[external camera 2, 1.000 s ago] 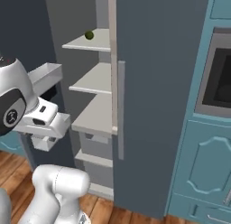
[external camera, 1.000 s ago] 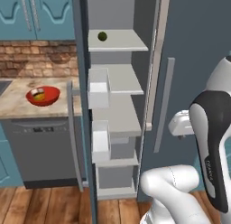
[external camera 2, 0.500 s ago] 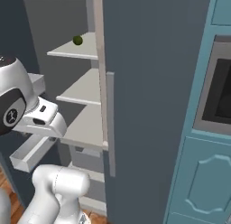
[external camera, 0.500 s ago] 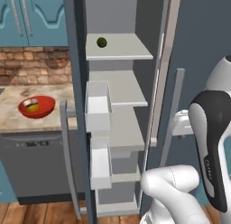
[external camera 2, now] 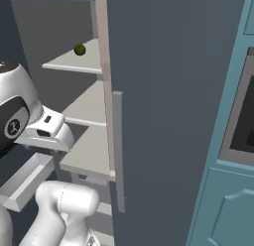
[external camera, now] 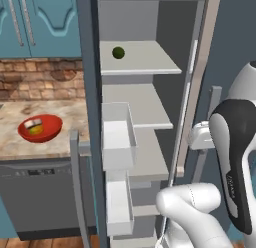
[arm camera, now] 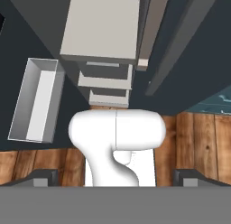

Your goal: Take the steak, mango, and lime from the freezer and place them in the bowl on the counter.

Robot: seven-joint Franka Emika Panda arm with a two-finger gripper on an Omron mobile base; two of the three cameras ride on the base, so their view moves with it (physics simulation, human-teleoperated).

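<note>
Red bowl (external camera: 41, 134) with steak (external camera: 34, 123), mango (external camera: 34, 132)

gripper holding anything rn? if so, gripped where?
Nothing held. The gripper is open, its fingertips wide apart with no task item between them. The lime sits on the freezer's upper shelf.

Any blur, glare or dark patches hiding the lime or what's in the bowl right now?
Left base view: evenly lit, no glare; the lime reads sharp on the top freezer shelf, the bowl contents are small and coarse. Right base view: lime clear against the dim freezer interior. Hand view: sharp, no glare.
</note>
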